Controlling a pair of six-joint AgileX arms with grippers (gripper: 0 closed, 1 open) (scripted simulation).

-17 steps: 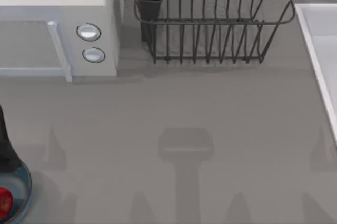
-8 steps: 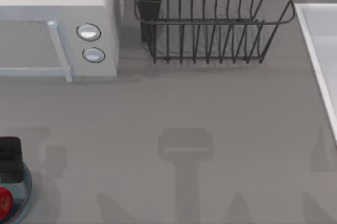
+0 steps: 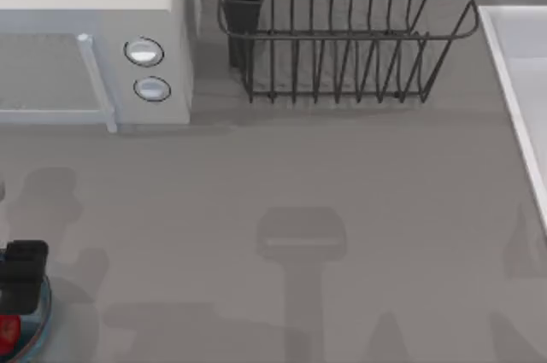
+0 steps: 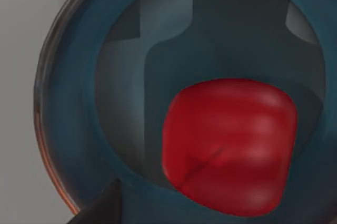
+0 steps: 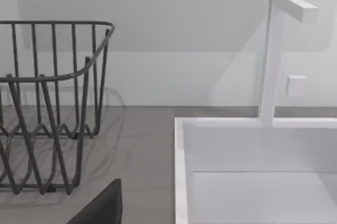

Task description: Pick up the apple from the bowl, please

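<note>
At the desk's eight o'clock corner, the left pincer, finger state untellable, hangs above the bowl; the apple looks glossy, firm and slippery, best gripped across its widest sides.

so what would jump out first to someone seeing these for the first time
The red apple grabs the eye: it sits in the blue-rimmed bowl at the table's near left corner, with the left gripper hovering just over the bowl. Next comes the dark wire dish rack at the back of the table, flanked by a white microwave on the left and a white sink with its faucet on the right.
</note>
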